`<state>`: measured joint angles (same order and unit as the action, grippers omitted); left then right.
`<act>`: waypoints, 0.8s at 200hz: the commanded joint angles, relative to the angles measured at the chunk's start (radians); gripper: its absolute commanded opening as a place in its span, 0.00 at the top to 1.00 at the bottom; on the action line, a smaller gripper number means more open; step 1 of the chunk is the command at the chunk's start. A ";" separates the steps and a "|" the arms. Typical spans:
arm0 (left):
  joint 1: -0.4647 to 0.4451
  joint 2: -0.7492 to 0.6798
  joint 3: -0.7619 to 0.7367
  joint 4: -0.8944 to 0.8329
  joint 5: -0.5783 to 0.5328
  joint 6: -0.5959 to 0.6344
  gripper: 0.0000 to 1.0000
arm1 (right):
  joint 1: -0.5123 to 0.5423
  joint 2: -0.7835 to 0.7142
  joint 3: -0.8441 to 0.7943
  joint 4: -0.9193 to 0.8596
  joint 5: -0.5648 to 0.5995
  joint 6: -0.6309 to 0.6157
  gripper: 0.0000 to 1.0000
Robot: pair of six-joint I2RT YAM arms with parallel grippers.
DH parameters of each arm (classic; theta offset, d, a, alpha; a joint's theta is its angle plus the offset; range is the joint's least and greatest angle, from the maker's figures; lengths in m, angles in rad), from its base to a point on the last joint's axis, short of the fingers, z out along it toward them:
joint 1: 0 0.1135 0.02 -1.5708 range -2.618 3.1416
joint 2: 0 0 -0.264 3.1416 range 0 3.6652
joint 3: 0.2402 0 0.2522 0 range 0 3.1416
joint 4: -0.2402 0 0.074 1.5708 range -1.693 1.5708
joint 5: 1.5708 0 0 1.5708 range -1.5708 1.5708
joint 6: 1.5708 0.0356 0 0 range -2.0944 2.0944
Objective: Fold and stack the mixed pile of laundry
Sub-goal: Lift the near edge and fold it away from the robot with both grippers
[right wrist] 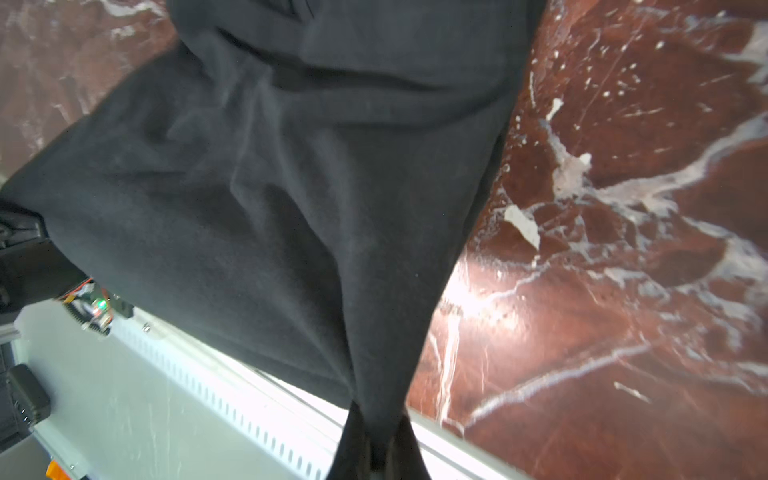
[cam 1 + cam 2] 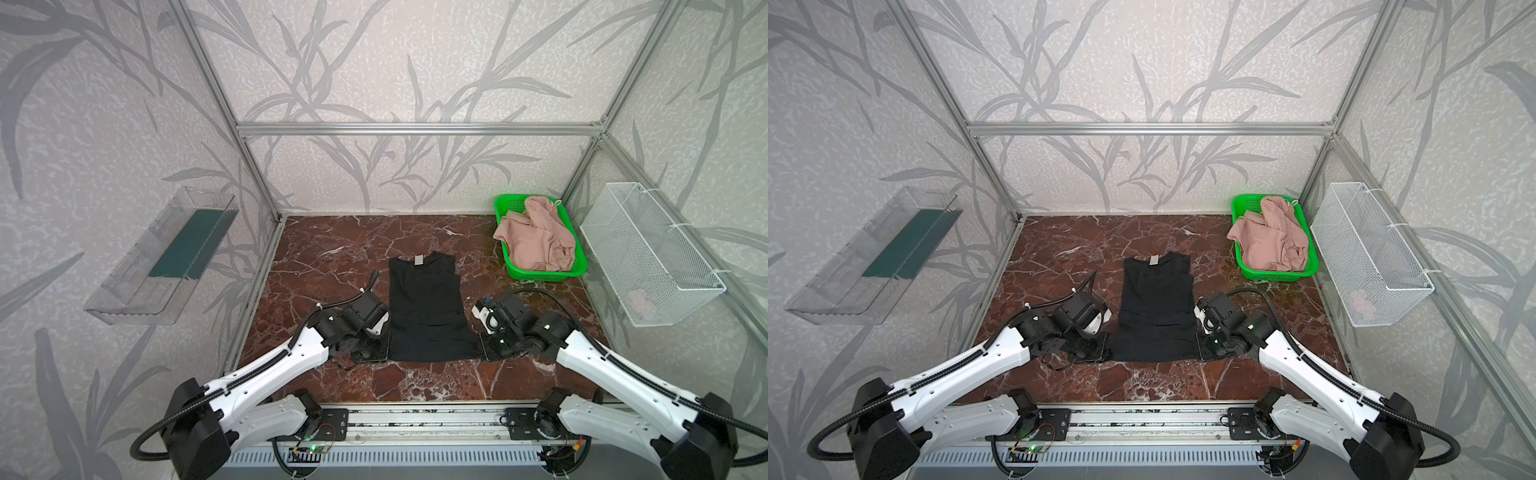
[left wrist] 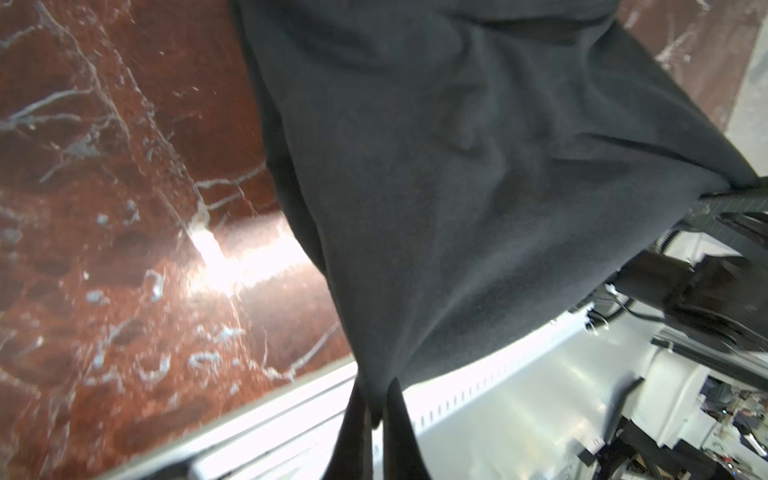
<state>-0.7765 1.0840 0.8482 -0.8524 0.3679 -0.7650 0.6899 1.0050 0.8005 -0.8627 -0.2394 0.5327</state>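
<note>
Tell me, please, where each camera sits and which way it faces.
Both top views: high above the robot's base, facing down and forward at the table, black T-shirt, green basket; both arms show.
Left wrist: on the left arm, facing along its shut jaws, which pinch a T-shirt corner.
Right wrist: on the right arm, facing along its shut jaws, pinching the other corner.
Shared: both wrist views show the stretched T-shirt hem and the table's near edge.

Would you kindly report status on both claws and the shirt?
Grip: left claw shut on black T-shirt hem corner, right claw shut on opposite corner. Out of the way: pink garment in green basket.
</note>
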 commanded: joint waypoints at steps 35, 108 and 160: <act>-0.040 -0.054 0.166 -0.235 -0.059 -0.059 1.00 | 0.016 -0.033 0.172 -0.193 0.048 0.017 1.00; 0.158 0.216 0.367 -0.053 -0.040 0.152 1.00 | -0.118 0.186 0.260 0.058 0.003 -0.062 1.00; 0.286 0.439 0.517 -0.023 0.048 0.283 1.00 | -0.224 0.404 0.380 0.171 -0.085 -0.106 1.00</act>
<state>-0.5297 1.4502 1.2907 -0.8955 0.3622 -0.5751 0.5022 1.3468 1.1221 -0.7807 -0.2638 0.4591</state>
